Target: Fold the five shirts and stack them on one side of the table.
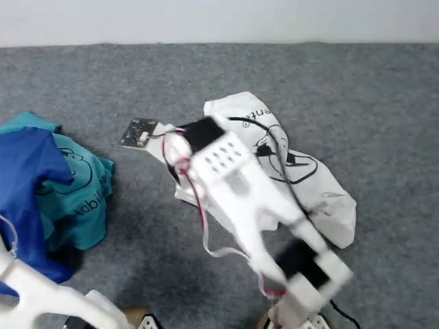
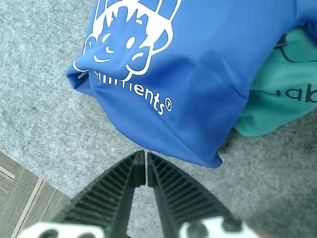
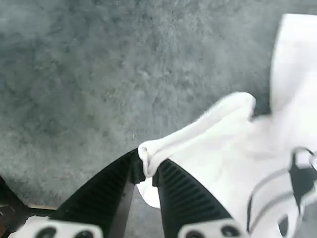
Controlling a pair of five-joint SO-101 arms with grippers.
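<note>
The right gripper (image 3: pixel 146 168) is pinched tight on a rolled fold of the white shirt (image 3: pixel 223 148), which lies crumpled on the grey table (image 1: pixel 357 89) near the middle, under the right arm (image 1: pixel 240 185). Over on the left side the blue shirt (image 2: pixel 198 74) is heaped partly on top of the teal shirt (image 2: pixel 277 94) (both bunched, neither folded). The left gripper (image 2: pixel 146 158) has its jaws closed together on nothing, tips just beside the blue shirt's edge.
</note>
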